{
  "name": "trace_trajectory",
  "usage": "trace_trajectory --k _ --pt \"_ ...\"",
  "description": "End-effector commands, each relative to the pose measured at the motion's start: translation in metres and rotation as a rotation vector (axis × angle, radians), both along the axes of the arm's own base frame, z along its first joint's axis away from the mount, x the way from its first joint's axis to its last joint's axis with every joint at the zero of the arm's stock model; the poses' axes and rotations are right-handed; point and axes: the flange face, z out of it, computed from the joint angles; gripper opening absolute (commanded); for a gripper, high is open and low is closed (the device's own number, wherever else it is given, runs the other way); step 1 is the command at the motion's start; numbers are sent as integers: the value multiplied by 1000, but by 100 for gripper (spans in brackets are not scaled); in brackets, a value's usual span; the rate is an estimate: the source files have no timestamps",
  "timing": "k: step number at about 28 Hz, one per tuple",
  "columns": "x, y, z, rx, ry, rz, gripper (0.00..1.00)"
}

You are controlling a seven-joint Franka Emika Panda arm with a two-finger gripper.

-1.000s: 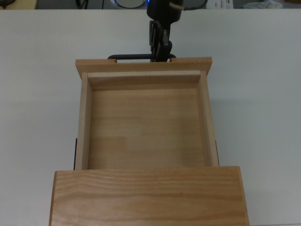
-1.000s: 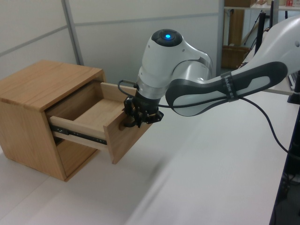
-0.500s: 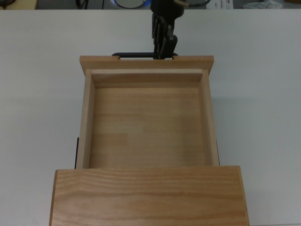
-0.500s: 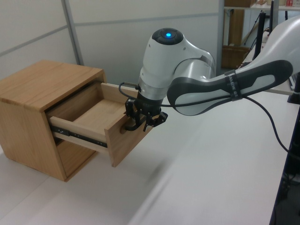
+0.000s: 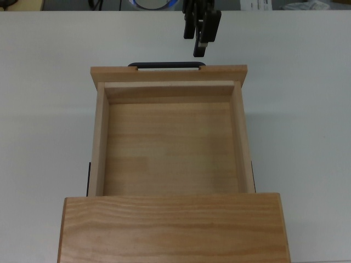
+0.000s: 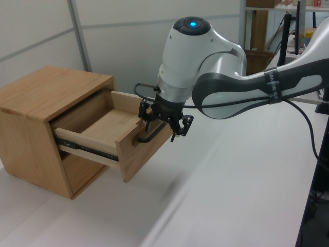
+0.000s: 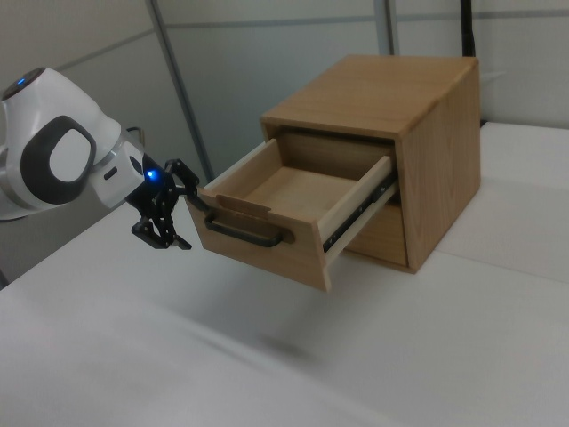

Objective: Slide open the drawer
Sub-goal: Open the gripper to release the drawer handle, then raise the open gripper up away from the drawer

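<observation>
Jaws parted and holding nothing, the black two-finger gripper (image 6: 167,122) of the white robot arm (image 6: 226,82) hangs just clear of the thin black bar handle (image 7: 242,233). The light wooden box-shaped drawer (image 5: 170,139) stands pulled well out of its grained wooden cabinet (image 7: 400,116) on a plain white worktop (image 6: 231,195), with pale wall panels (image 6: 128,31) behind.

Cabinet (image 5: 174,227) cropped at bottom edge.
</observation>
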Motion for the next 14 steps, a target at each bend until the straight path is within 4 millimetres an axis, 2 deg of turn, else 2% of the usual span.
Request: trace_trajectory --k 1,4,8,14 --pt "-10 -4 8 11 6 17 100" --pt "-8 -5 17 21 -6 29 100" --pt "-8 -6 18 -1 1 72 100" --pt "-12 -3 16 -78 79 286 100"
